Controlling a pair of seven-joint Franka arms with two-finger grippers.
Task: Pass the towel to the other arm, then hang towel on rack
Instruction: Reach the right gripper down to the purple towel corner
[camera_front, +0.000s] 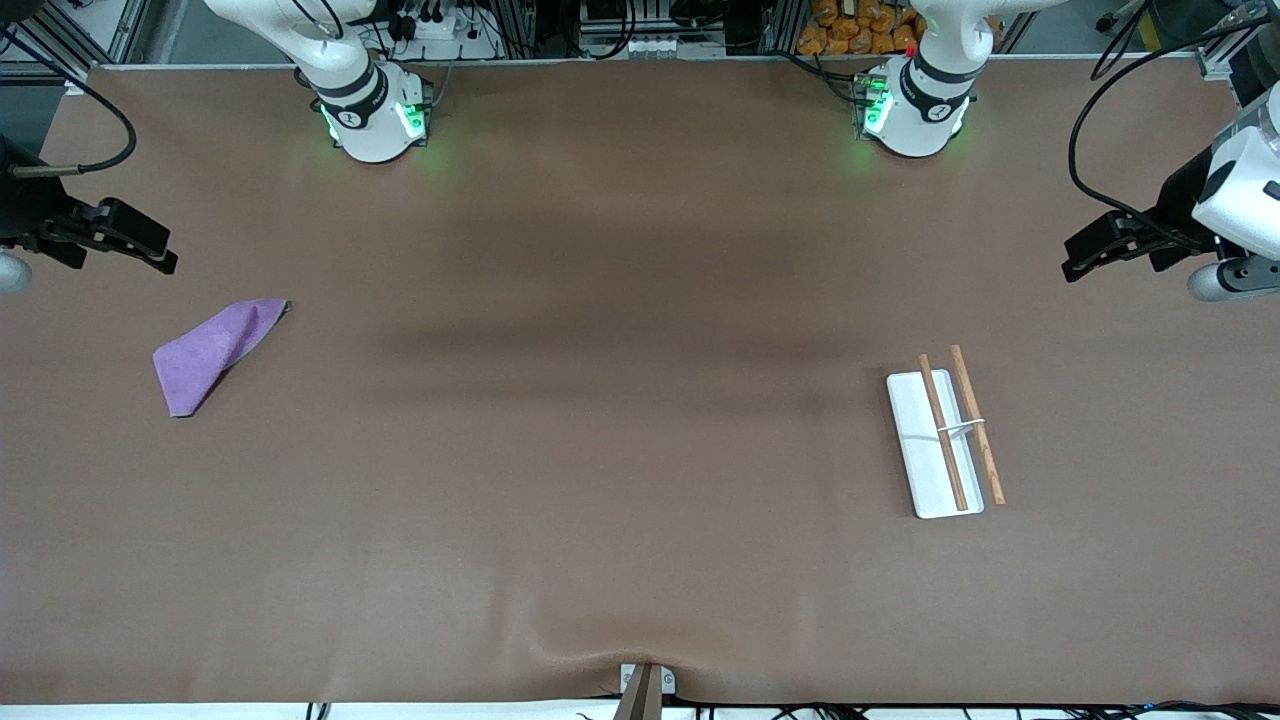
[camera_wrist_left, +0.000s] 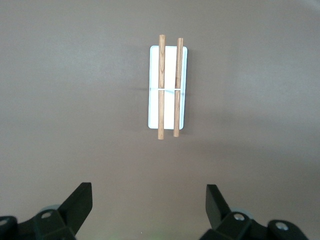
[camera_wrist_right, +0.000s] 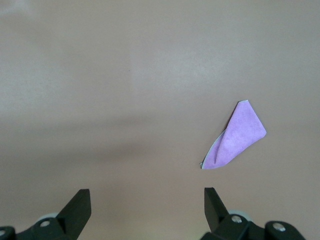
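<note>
The towel (camera_front: 215, 352) is laid flat on the worktop (camera_front: 600, 450), well apart from the rack (camera_front: 945, 440). The right tool (camera_wrist_right: 145, 210) and left tool (camera_wrist_left: 149, 210) are held wide open and empty above the worktop.

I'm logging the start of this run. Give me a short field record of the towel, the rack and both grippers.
towel: purple towel, folded, flat on the table toward the right arm's end, untouched
rack: white base with two wooden bars, toward the left arm's end, nothing hung on it
right gripper: open, empty, in the air near the towel
left gripper: open, empty, at its own end of the table
</note>
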